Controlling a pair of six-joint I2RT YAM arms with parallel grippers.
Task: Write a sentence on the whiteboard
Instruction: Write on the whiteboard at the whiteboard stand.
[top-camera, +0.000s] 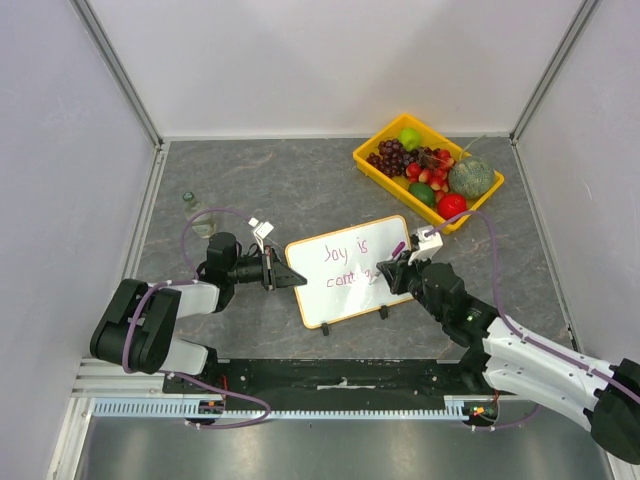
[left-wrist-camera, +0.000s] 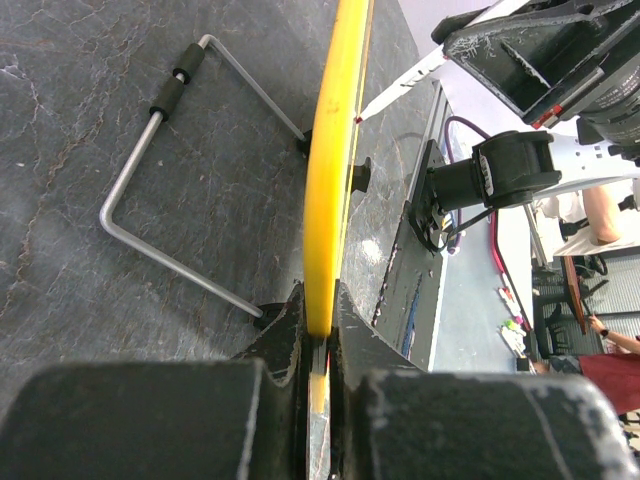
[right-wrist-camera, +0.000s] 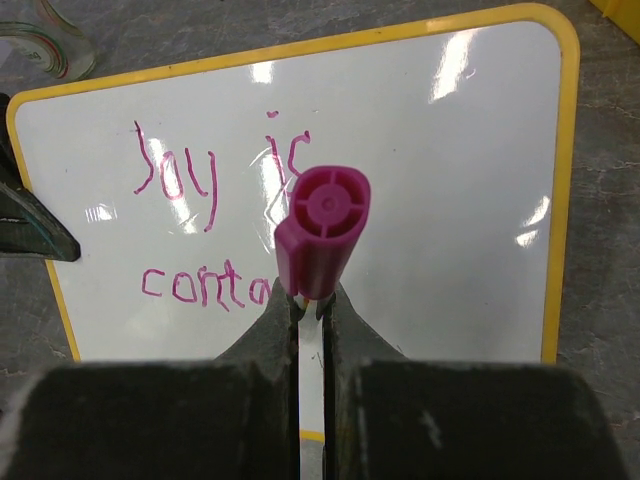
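Observation:
The whiteboard (top-camera: 350, 285) stands tilted on the table between both arms, with a yellow rim. My left gripper (top-camera: 283, 277) is shut on its left edge. In the left wrist view the rim (left-wrist-camera: 330, 180) runs edge-on into that gripper (left-wrist-camera: 320, 320). My right gripper (top-camera: 392, 270) is shut on a magenta marker (right-wrist-camera: 322, 230) held against the board's face (right-wrist-camera: 450, 200). The sentence (right-wrist-camera: 175, 180) reads "Joy is" on top and "conta" below. The marker's end hides where the second line stops.
A yellow fruit tray (top-camera: 395, 190) sits at the back right. A small glass jar (top-camera: 195, 212) stands at the left, near the wall. The board's wire stand (left-wrist-camera: 170, 200) rests on the table behind it. Walls enclose three sides.

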